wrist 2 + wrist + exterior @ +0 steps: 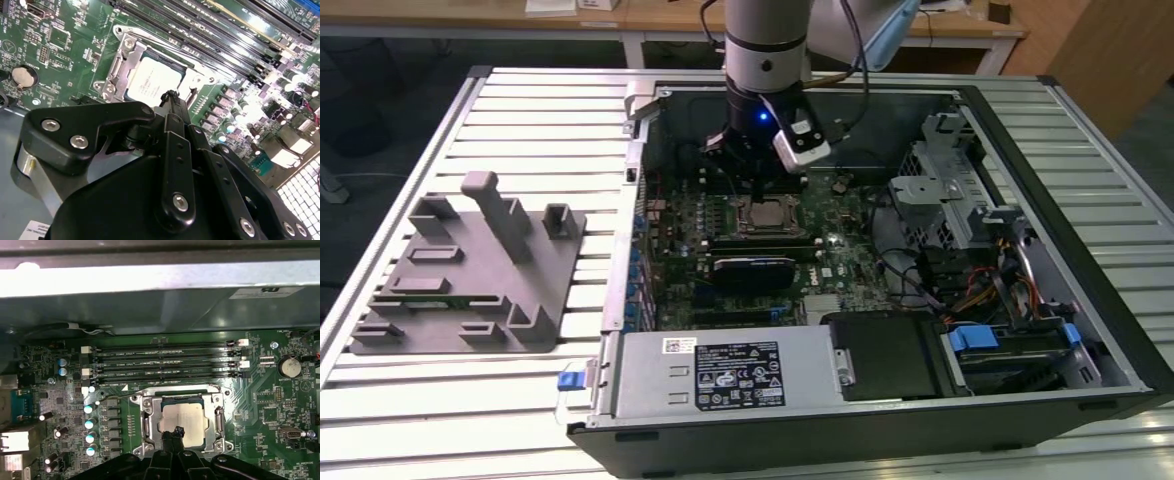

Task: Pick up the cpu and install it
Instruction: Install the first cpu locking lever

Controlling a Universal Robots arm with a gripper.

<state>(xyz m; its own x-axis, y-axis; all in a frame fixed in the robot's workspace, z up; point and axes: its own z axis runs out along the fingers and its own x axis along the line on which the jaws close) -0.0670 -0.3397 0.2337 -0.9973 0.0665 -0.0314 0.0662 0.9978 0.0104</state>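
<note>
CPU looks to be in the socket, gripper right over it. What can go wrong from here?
1. The gripper, fingers shut, hangs close over the cpu near its edge; a drop or sideways drift may scrape it or shift it in the socket frame.
2. Whether the cpu lies fully flat cannot be seen; pressing it while tilted may harm the socket.

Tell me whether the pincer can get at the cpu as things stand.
Probably yes: the pincer hangs right over the cpu, which lies in its socket on the board, top bare, with nothing between them.
</note>
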